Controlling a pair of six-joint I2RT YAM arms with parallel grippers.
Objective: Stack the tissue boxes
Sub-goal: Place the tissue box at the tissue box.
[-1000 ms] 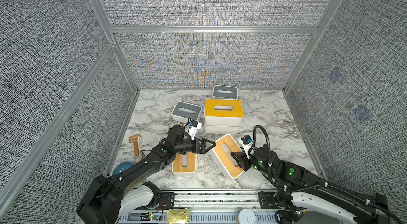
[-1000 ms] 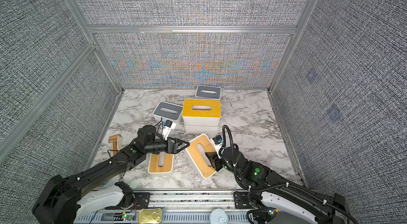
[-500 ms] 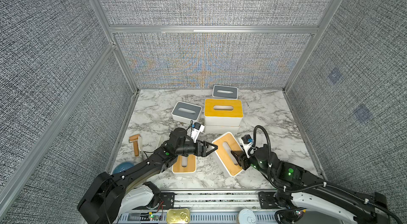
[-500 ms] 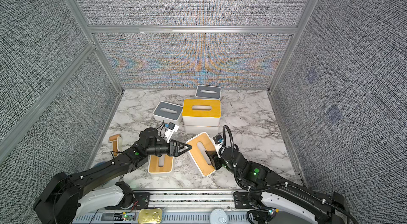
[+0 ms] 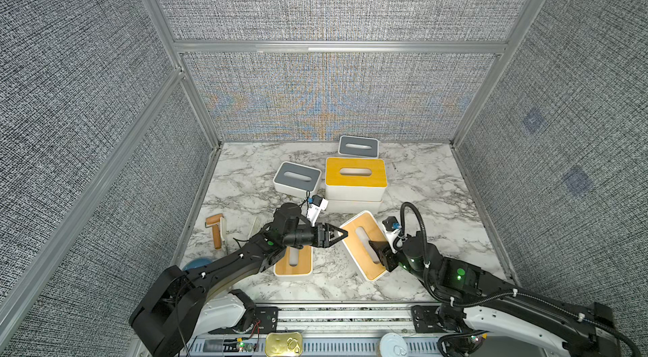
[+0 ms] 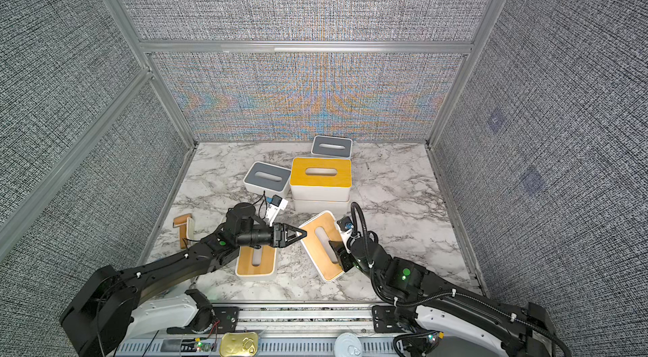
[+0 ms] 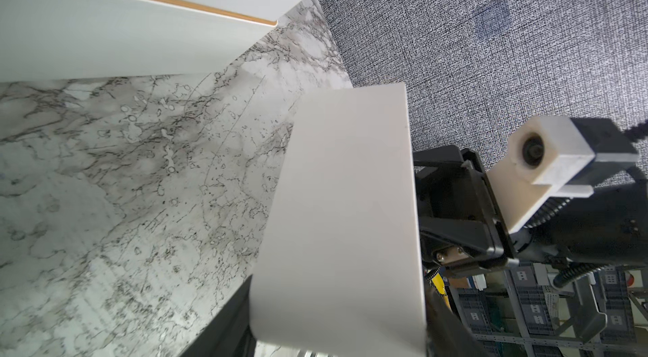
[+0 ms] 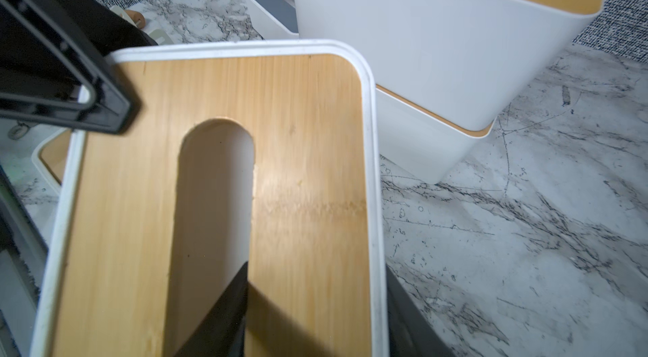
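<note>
**A:** Bamboo lids and white plastic, mostly. What is the left gripper [image 5: 342, 233] doing in front of the two-high stack [image 5: 354, 194]?

**B:** Its jaws straddle the left rim of the tilted bamboo-lidded box [image 5: 370, 227], with one finger lying over the lid's corner. I cannot tell whether they actually grip it. My guess is that it is there to steady the box for a two-armed lift.

**A:** And under that arm?

**B:** A flat bamboo-lidded box [image 5: 303, 264] lies on the marble table [image 5: 438, 197], to the front left of the stack.

**A:** Is the tilted one off the table?

**B:** It is tipped, and I cannot see whether any edge touches the marble. It sits just in front of the stack. The right gripper [image 5: 377, 252] is clamped on it, one finger down through the lid slot and the other outside the wall. That is likely because the box is too wide to span.

**A:** The count?

**B:** Six boxes. Four have bamboo or yellow lids, and two of those form the stack. Two are grey: the nearer grey box [image 5: 298, 168] just beside the stack's left side, and the rear grey box [image 5: 368, 150] just behind it. By my reckoning, two are stacked and four remain.
</note>
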